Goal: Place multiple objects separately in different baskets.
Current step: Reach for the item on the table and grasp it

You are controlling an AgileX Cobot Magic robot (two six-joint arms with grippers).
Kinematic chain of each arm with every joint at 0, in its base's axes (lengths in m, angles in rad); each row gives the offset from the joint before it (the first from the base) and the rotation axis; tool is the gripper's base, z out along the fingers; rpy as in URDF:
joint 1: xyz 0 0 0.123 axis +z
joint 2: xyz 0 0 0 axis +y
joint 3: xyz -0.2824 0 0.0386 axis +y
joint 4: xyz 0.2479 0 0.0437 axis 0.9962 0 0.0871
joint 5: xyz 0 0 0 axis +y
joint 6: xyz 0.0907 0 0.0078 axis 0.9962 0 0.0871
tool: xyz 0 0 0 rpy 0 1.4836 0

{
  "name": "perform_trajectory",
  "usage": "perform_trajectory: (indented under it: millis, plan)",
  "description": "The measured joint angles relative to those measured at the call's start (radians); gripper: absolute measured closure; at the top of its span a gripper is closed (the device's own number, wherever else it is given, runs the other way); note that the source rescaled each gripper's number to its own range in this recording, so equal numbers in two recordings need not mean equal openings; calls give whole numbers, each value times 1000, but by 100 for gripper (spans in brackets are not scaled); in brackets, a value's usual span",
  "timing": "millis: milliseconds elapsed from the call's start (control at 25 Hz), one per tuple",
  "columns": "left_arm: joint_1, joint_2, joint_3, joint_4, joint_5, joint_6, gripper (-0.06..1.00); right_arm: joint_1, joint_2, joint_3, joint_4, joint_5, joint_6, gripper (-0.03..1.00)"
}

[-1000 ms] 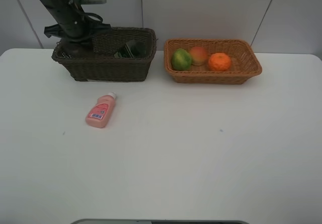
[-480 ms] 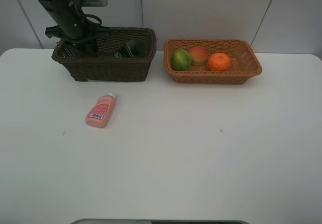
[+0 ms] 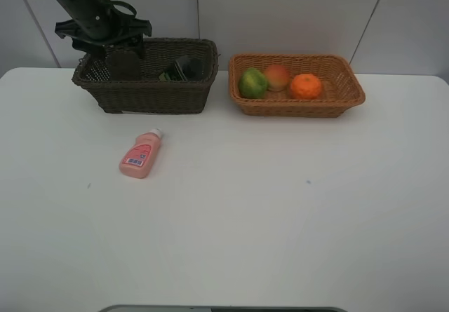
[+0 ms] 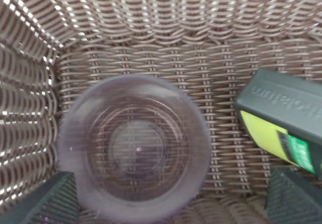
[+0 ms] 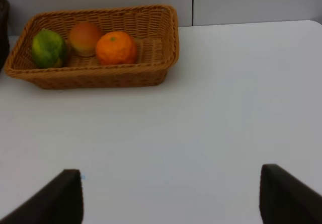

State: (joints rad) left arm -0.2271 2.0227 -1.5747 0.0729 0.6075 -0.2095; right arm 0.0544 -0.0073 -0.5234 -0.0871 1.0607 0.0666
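Note:
My left gripper (image 3: 106, 47) hangs open over the left end of the dark brown basket (image 3: 161, 96). In the left wrist view the translucent mauve cup (image 4: 133, 146) stands upright on the basket floor (image 4: 221, 58), below my spread fingers (image 4: 45, 204). The dark green black-capped bottle (image 4: 279, 121) lies beside it and also shows in the high view (image 3: 180, 69). The pink bottle (image 3: 140, 155) lies on the table in front of this basket. The light tan basket (image 3: 351, 95) holds the green-yellow fruit (image 3: 252, 83), red-yellow fruit (image 3: 278, 77) and orange (image 3: 306, 86). My right gripper (image 5: 171, 199) is open and empty.
The white table (image 3: 280, 207) spreads out in front of both baskets. A grey wall stands right behind the baskets. The right wrist view shows the tan basket (image 5: 166, 58) far ahead across bare tabletop.
My left arm has risen up out of the dark basket's left end. The cup stays inside. The pink bottle and the fruits have not moved.

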Motion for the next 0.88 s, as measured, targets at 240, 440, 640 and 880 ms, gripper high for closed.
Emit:
perform_trajectory:
  millis: [240, 440, 640, 880]
  plan:
    - [-17, -106, 4, 0, 111, 8, -1, 0, 0, 0, 0, 0, 0, 34]
    - [-61, -202, 71, 0, 149, 18, -1, 0, 0, 0, 0, 0, 0, 34]
    - [-114, -318, 243, -4, 148, 28, -1, 0, 0, 0, 0, 0, 0, 34]
    - [-179, -419, 480, -4, 124, 26, -1, 0, 0, 0, 0, 0, 0, 34]
